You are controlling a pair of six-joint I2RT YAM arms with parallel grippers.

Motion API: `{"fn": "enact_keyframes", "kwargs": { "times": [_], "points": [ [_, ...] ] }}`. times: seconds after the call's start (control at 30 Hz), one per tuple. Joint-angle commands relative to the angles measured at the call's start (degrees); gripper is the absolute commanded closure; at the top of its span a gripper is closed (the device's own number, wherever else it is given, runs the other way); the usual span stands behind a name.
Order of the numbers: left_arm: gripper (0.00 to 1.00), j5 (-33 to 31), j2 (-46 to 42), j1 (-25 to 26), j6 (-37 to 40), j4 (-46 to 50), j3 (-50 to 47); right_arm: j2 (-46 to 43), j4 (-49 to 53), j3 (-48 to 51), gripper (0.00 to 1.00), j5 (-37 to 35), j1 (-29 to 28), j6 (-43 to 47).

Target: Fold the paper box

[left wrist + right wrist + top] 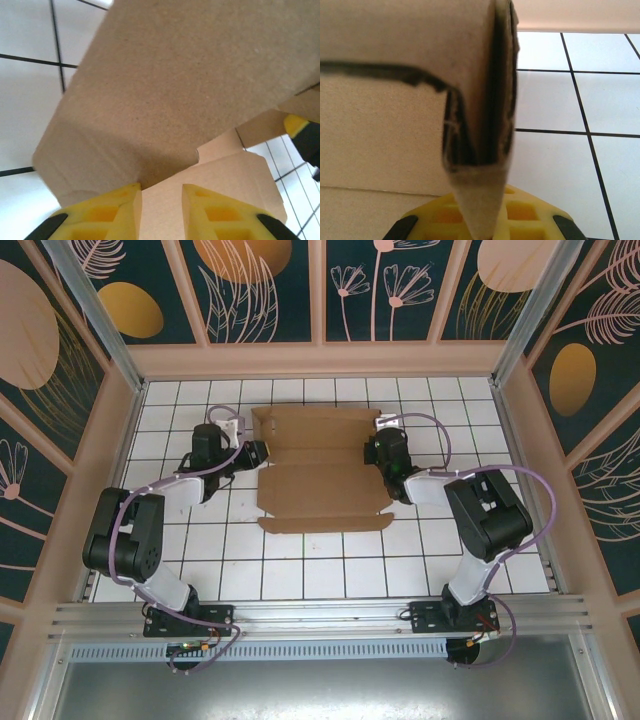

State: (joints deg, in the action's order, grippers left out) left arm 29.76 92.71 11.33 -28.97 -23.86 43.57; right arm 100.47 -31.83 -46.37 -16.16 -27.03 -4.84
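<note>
- To crease this cleanly, I judged both side flaps should rise together along their scored lines, with the base kept flat.
- My right hand (482,222) was clamped shut on a doubled edge of the flat brown cardboard paper box (320,480).
- My left hand (162,207) stood narrowly parted at the opposite flap; I couldn't tell whether it gripped.
- The box lay between them on the white-tiled surface (300,560).

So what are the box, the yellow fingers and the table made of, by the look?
Box: plain brown cardboard, matte and fibrous, with a rough layered cut edge. Yellow fingers: likely moulded plastic or rubber, smooth, with hollow cells. Table: smooth white surface with dark grid lines, tile or a printed sheet; I cannot tell which.
</note>
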Motion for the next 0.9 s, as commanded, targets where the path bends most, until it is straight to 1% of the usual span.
{"fn": "enact_keyframes", "kwargs": {
  "times": [0.0,0.13,0.23,0.33,0.47,0.6,0.7,0.77,0.87],
  "points": [
    [0.73,5.12,-1.89,1.19,-2.10,-5.85,-1.65,3.95,7.58,0.67,1.00,4.39,-0.31,0.01],
    [0.73,6.54,-4.13,1.20,-4.24,-9.28,-2.39,4.74,7.49,0.58,1.00,4.56,-0.39,-0.33],
    [0.73,7.89,-2.19,1.55,-6.43,-11.38,-2.13,4.97,7.49,0.33,1.00,5.04,-0.55,-0.34],
    [0.73,7.50,0.09,3.25,-6.98,-12.69,-1.95,4.85,7.71,0.13,1.00,5.42,-0.72,-0.34],
    [0.72,5.22,3.85,7.30,-4.17,-10.34,0.45,4.66,7.93,0.33,1.00,5.43,-0.75,-0.51],
    [0.72,3.31,6.96,9.63,-2.38,-8.79,2.77,4.57,8.41,0.64,1.00,4.79,-0.75,-0.68],
    [0.72,-0.04,6.07,9.90,-0.68,-7.37,2.55,4.27,9.06,0.67,1.00,3.97,-0.83,-0.95],
    [0.72,-1.04,5.82,9.90,0.46,-5.78,2.02,4.07,9.44,0.79,1.00,3.14,-1.07,-1.05],
    [0.69,-3.69,1.53,9.85,-0.16,-4.37,-0.58,3.45,7.97,1.92,1.00,0.36,-1.82,-0.16]
  ]
}}
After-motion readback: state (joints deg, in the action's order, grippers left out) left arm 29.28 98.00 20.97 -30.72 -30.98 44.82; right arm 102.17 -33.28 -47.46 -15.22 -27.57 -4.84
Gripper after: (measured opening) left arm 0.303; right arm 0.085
